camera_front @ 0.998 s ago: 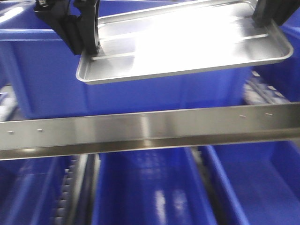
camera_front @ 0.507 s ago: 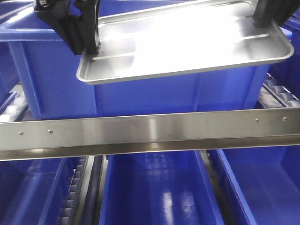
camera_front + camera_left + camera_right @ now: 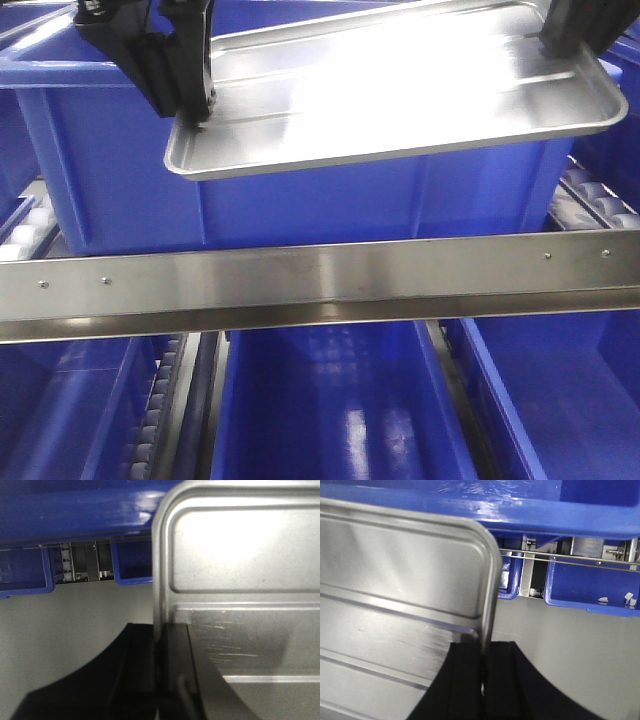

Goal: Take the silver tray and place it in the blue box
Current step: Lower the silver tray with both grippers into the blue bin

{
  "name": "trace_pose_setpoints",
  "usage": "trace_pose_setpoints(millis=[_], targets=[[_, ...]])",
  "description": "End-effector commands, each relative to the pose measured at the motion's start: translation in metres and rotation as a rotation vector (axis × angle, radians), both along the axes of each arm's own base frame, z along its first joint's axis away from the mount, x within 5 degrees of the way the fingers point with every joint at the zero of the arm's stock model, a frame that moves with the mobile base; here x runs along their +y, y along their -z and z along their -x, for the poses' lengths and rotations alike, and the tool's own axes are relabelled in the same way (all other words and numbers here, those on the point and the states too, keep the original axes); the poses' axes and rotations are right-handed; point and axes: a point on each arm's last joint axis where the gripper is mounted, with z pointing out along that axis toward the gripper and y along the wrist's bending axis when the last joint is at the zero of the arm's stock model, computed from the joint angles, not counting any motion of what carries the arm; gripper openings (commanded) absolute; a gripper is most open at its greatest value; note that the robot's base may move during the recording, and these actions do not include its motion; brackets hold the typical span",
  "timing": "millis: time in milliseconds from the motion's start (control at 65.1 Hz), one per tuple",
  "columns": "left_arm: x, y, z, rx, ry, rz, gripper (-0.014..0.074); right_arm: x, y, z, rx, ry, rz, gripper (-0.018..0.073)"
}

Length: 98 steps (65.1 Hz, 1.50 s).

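Note:
The shiny silver tray with two long ridges hangs in the air above and in front of the big blue box, its near edge tipped down. My left gripper is shut on the tray's left rim; my right gripper is shut on its right rim. In the left wrist view the black fingers pinch the rim of the tray. In the right wrist view the fingers pinch the rim of the tray, with the blue box's wall beyond.
A steel rail crosses the front view below the box. Narrower blue bins stand under it, with roller tracks between them. More roller tracks lie right of the box. Small blue bins show in the right wrist view.
The view shifted and sharpened a second ago, the box moving right in frame. The tray and both grippers keep their grip and barely move since.

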Motion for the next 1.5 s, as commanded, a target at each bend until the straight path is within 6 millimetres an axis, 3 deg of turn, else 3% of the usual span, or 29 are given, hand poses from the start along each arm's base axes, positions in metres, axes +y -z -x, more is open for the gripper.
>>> trace_pose_setpoints(millis=[0,461,568,783,952,1152,1351,1489], targets=[[0.005,-0.021,0.003,-0.068,0.021,0.018,-0.0105,-0.003,-0.026,0.001,-0.140,-0.010,-0.028,0.0057],[0.005,-0.029,0.002,-0.098,0.045,0.009,-0.0105,-0.003,-0.030,0.001,-0.169,-0.012,-0.040,0.0057],[0.006,-0.052,0.000,-0.160,0.061,0.007,-0.0105,-0.003,-0.046,0.000,-0.214,-0.011,-0.058,0.0057],[0.013,-0.116,-0.006,-0.404,0.039,0.066,-0.0105,-0.002,-0.103,-0.003,-0.419,-0.010,-0.141,0.0057],[0.019,-0.140,-0.022,-0.587,0.021,0.078,-0.0105,0.003,-0.123,-0.027,-0.533,0.002,-0.182,0.0057],[0.026,-0.118,-0.067,-0.598,-0.036,0.063,-0.0105,0.011,-0.110,-0.076,-0.524,0.025,-0.157,0.0057],[0.022,-0.078,-0.112,-0.575,-0.050,0.030,-0.0105,0.024,-0.066,-0.123,-0.470,0.019,-0.093,0.0057],[0.014,-0.053,-0.129,-0.549,-0.036,0.013,-0.0105,0.030,-0.039,-0.144,-0.444,0.010,-0.052,0.0057]])
